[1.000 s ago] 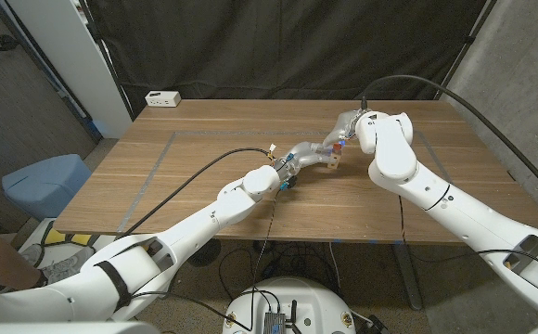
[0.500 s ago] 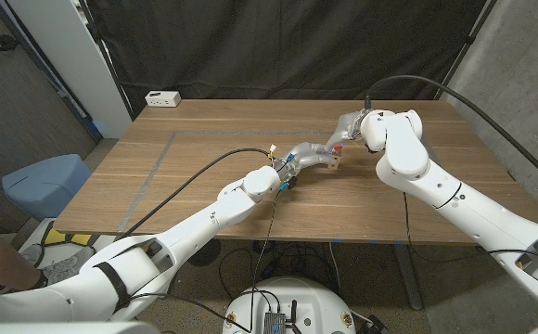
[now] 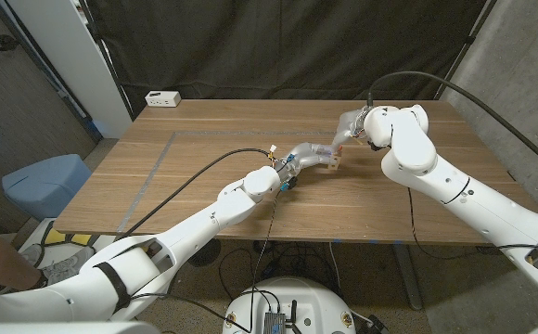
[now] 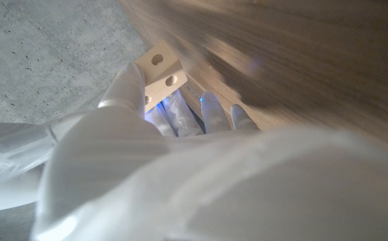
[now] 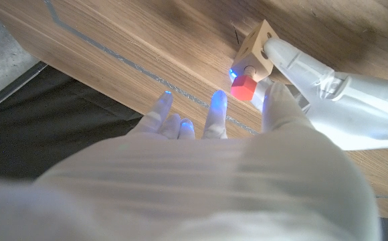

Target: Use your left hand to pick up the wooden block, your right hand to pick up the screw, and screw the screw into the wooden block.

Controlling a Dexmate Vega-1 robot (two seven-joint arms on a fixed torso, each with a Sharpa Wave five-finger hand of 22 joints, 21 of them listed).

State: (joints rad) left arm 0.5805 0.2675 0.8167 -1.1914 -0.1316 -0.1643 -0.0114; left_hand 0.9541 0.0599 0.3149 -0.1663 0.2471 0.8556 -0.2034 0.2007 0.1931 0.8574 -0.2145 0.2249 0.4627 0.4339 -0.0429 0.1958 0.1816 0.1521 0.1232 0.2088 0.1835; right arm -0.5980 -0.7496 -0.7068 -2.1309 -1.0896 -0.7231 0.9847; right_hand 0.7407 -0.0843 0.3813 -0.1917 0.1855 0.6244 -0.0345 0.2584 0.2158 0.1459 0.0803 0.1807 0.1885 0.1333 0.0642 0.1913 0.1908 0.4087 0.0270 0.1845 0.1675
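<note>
We hold the wooden block (image 5: 255, 45) in the left hand (image 3: 311, 155), raised just above the table (image 3: 204, 167) near its far right part; in the left wrist view its fingers (image 4: 128, 84) clasp the block's side, leaving the drilled faces bare. The screw (image 5: 243, 86), with its red head, sits at the block's far face, seated in or at a hole; how deep we cannot tell. The right hand (image 3: 354, 125) is the nearer hand to the screw head: in the right wrist view the head lies just beyond its fingertips (image 5: 217, 104), and the screw's long axis appears to point from that hand into the block. The right fingers stand spread and seem clear of the head, though a light touch by the thumb cannot be excluded. Compared with a second ago, the right arm has swung outward to the robot's right and its wrist has rotated, while the left hand and block have kept their place
</note>
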